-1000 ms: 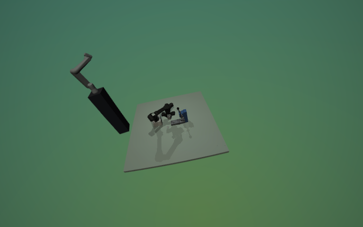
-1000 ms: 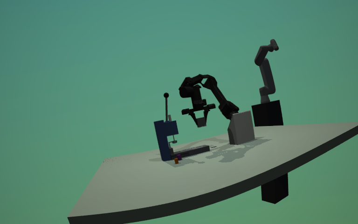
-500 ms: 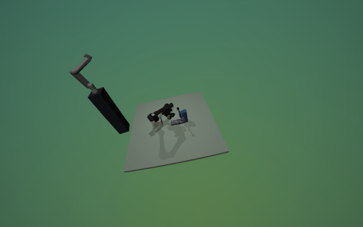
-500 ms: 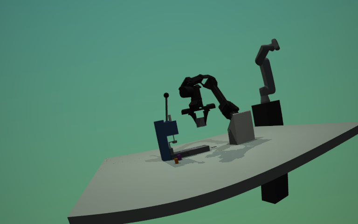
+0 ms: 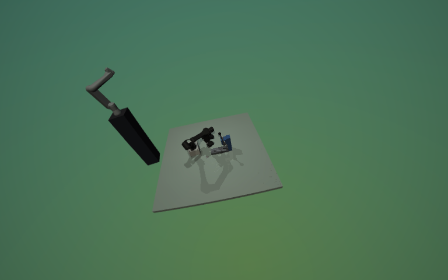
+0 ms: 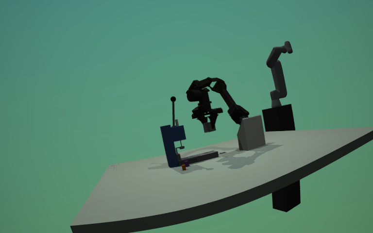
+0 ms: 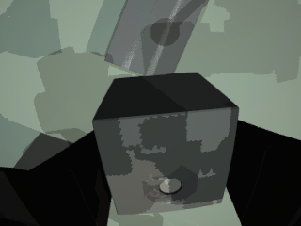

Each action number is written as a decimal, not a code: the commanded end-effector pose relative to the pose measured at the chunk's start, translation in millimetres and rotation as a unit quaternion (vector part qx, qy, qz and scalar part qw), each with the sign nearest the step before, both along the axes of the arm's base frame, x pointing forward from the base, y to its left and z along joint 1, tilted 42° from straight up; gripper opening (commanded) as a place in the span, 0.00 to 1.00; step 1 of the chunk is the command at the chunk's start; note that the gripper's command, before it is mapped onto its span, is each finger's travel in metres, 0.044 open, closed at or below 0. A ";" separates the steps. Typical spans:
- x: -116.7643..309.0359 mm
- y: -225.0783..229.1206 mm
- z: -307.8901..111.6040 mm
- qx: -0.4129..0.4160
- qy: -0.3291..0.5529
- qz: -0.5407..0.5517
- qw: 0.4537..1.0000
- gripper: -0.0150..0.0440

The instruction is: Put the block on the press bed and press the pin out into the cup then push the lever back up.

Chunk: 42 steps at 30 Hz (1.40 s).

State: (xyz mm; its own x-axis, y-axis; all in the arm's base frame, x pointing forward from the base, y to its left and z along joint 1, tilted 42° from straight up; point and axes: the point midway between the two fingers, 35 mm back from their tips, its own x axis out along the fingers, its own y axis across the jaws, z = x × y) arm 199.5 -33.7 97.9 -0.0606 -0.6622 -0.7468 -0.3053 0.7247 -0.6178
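My jaws are closed on the gray block [image 6: 208,127] [image 7: 166,157], the gripper [image 6: 208,123] [image 7: 161,124] holding it in the air above the tabletop [image 5: 198,178] [image 6: 154,189]. The wrist view shows a round, pale pin end [image 7: 170,185] in the block's face. The block is apart from the blue press [image 5: 228,142] [image 6: 168,145], near the gray bed [image 5: 218,150] [image 6: 203,156] [image 7: 150,38] but higher. I see the press's ball-topped lever [image 5: 220,136] [image 6: 173,112] standing upright. An orange piece [image 6: 183,167] and a purple piece [image 6: 187,163] sit beside the press foot.
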 end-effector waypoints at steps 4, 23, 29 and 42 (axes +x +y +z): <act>0.1 -0.2 0.6 -0.009 -0.084 -0.094 0.992 0.25; 0.1 -0.2 0.6 -0.028 -0.292 -0.329 0.898 0.25; 0.1 -0.2 0.6 -0.033 -0.352 -0.397 0.847 0.25; 0.1 -0.3 0.6 -0.044 -0.469 -0.528 0.706 0.25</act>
